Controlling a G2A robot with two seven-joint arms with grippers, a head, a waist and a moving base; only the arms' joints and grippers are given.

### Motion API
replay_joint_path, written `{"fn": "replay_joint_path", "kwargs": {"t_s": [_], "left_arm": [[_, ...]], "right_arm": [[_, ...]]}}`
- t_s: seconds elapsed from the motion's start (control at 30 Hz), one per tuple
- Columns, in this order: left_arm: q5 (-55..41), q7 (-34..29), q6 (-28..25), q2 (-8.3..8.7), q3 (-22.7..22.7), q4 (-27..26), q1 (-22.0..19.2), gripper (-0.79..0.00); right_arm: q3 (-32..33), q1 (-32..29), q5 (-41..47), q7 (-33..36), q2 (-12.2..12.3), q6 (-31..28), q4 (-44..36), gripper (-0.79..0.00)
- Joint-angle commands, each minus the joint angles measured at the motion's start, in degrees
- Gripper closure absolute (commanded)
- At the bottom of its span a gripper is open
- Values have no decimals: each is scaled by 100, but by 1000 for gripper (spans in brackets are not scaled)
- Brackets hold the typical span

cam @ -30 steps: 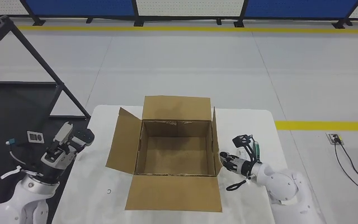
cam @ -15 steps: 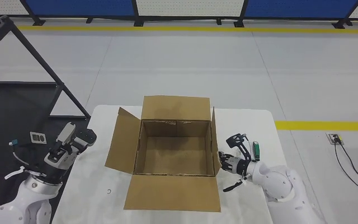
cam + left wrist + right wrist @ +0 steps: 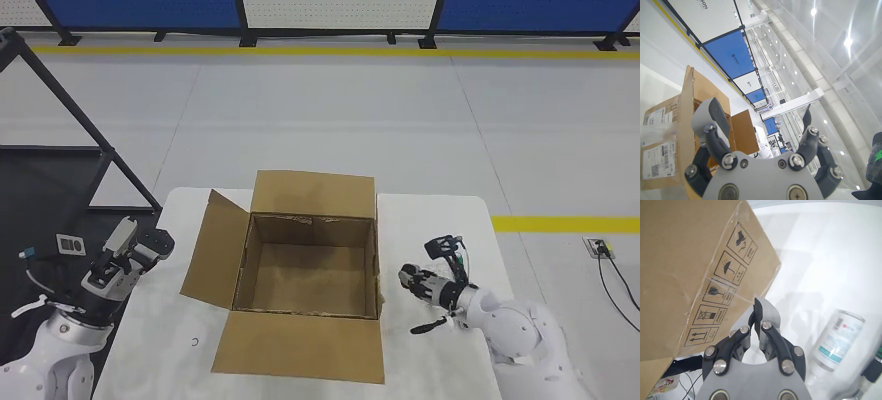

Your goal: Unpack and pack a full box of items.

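Box [image 3: 305, 270] sits open on the table [image 3: 440, 215], flaps out. Right wrist view adds a labelled bottle [image 3: 838, 340] near the box's side wall, blurred, upright or lying I can't tell. Right gripper [image 3: 757, 308] pinched closed on nothing, just beside that wall; left gripper [image 3: 762, 108] spread wide, nothing in it, off the box's other side.

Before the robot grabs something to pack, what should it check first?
1. Cardboard box flaps open: ok.
2. Room inside the box: ok, it looks empty from above.
3. Left gripper open: ok.
4. Right gripper open for grabbing: not ok, shut on nothing.
5. Labelled bottle close to the right gripper: ok.
6. Bottle upright or lying down: cannot tell.
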Motion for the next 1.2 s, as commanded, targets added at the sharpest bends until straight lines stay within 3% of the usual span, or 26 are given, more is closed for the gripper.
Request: {"fn": "replay_joint_path", "kwargs": {"t_s": [0.0,0.1,0.4,0.57,0.67,1.17], "left_arm": [[-14,-10,-2,2,7,22,-17,-785],[-34,-28,8,5,33,63,-40,-785],[-84,-30,-14,12,79,131,-90,-785],[-467,-68,-119,1,85,-12,-75,-785],[-1061,-1024,-395,33,-177,-1028,2,-785],[-1061,-1024,-395,33,-177,-1028,2,-785]], "right_arm": [[112,-78,-287,200,37,449,-274,-169],[253,-94,-546,567,90,859,-534,-782],[230,318,-1045,1719,217,1211,-448,-785],[-10,642,-1047,1802,237,1102,100,-785],[-138,832,-1053,1811,245,1069,448,-785],[-404,1140,-1051,1733,321,1037,973,-785]]}}
